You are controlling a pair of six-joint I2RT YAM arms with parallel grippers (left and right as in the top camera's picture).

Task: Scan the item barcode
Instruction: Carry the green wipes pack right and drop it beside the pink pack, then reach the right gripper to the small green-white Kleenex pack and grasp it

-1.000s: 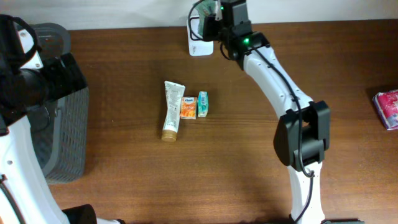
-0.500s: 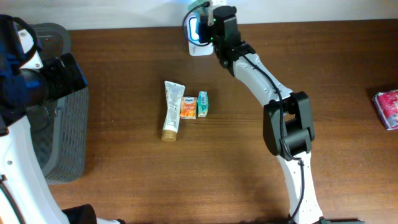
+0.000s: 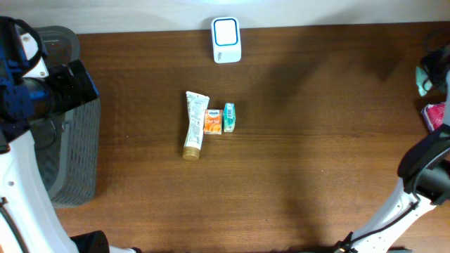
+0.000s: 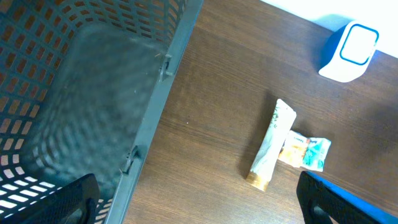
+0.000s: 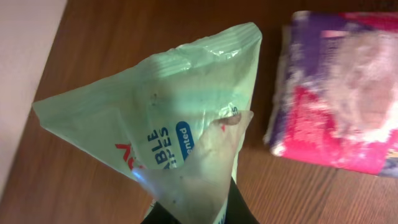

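Wipes packet (image 5: 161,124), green, hangs pinched in the right gripper (image 5: 193,214) far to the right of the scanner (image 3: 226,40), having swung away from just over it. Judging by that, the scan pass is done and set-down beside the pink pack (image 5: 336,99) comes next.

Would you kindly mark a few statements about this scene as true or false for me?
1. The right pincer is shut on a pale green plastic packet. True.
2. The white plastic tube stands upright. False: it lies flat on the wooden table, beside a small orange packet.
3. The white, blue-rimmed scanner sits at the table's far edge. True.
4. The pink-and-purple packet lies next to the scanner. False: it lies at the table's right edge, near the held packet.
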